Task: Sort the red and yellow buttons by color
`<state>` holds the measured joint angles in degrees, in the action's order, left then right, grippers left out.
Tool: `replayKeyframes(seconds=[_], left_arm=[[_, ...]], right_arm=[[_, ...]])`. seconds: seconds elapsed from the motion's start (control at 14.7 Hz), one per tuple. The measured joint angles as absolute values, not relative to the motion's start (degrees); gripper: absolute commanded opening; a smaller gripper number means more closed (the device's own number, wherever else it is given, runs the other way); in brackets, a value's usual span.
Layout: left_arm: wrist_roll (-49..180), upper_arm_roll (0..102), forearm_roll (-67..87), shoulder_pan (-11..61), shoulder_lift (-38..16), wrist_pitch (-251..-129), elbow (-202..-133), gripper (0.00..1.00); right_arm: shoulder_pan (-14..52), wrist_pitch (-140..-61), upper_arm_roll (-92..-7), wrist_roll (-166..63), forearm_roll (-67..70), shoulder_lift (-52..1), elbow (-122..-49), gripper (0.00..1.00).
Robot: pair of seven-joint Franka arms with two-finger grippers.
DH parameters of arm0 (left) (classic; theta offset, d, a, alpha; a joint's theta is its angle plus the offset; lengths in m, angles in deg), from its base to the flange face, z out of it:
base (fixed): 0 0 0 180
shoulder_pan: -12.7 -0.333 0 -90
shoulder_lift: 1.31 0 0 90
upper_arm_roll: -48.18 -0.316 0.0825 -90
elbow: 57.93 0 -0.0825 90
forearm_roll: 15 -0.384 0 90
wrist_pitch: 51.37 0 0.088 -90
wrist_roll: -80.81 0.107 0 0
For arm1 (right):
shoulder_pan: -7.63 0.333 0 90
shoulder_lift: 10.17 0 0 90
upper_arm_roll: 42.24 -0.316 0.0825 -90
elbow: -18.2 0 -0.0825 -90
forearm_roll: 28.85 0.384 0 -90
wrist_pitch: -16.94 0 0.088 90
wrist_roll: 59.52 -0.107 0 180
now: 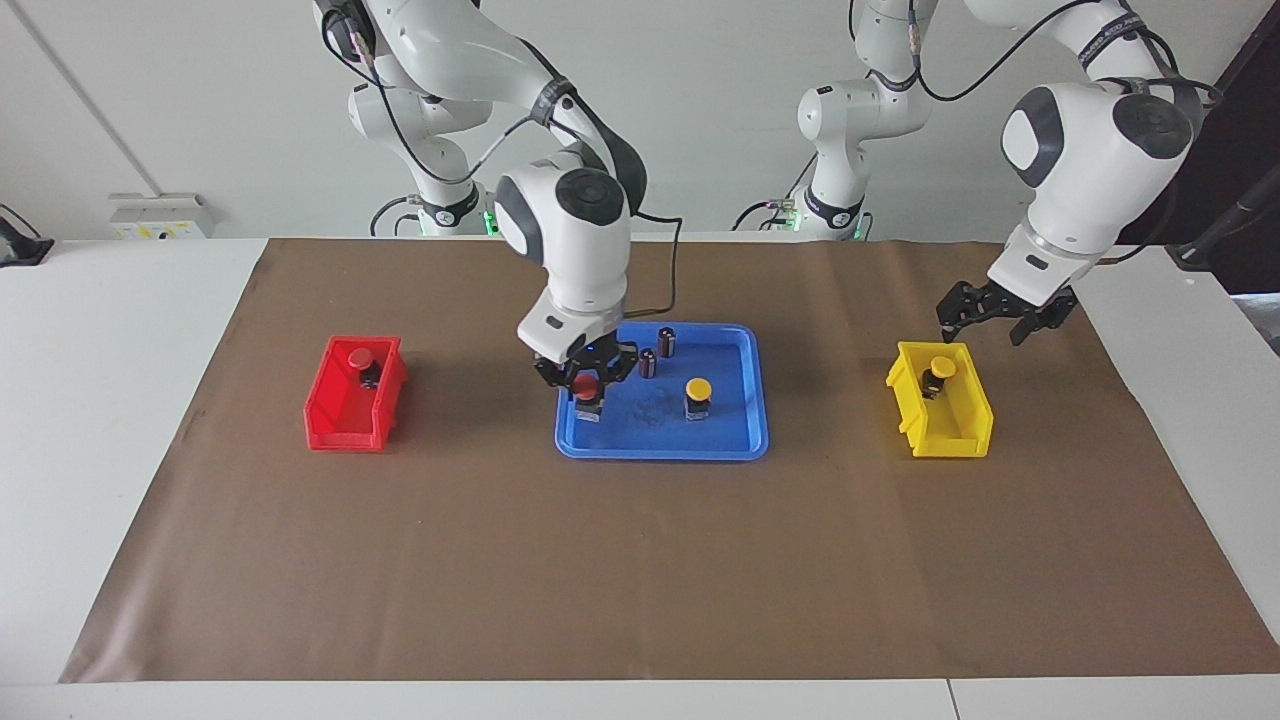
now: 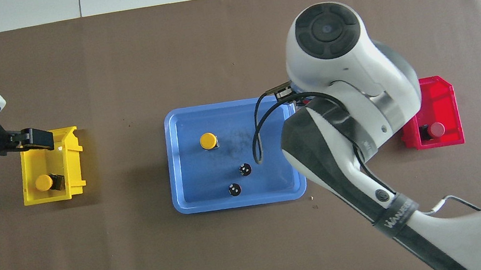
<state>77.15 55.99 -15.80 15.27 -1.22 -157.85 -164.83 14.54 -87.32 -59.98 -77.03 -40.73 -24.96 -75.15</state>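
Observation:
My right gripper [image 1: 587, 384] is shut on a red button [image 1: 586, 387] and holds it up over the blue tray's [image 1: 660, 452] edge toward the right arm's end; the overhead view hides it under the wrist. A yellow button [image 1: 698, 392] stands on the tray, also in the overhead view [image 2: 208, 141]. A second red button [image 1: 360, 360] lies in the red bin [image 1: 335, 420]. A second yellow button [image 1: 938, 368] lies in the yellow bin [image 1: 950, 440]. My left gripper [image 1: 993, 318] is open and empty, raised over that bin's edge.
Two dark capless cylinders [image 1: 646, 362] [image 1: 667, 342] stand on the tray, nearer to the robots than the yellow button. The bins sit on brown paper at the two ends of the table, with the tray between them.

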Motion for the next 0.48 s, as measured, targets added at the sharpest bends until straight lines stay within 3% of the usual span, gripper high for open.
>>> replayKeyframes(seconds=[0.2, 0.48], left_arm=[[56.43, 56.45, -15.85, 29.42, -5.29, -164.95, -166.08, 1.0], [40.66, 56.6, -16.0, 41.1, -13.38, -173.07, -166.34, 1.0]], right_arm=[[3.08, -83.82, -59.86, -59.68, -40.54, -17.47, -79.01, 0.2], [-7.7, -89.33, -59.85, -45.45, -40.17, -14.84, -85.69, 0.2]])
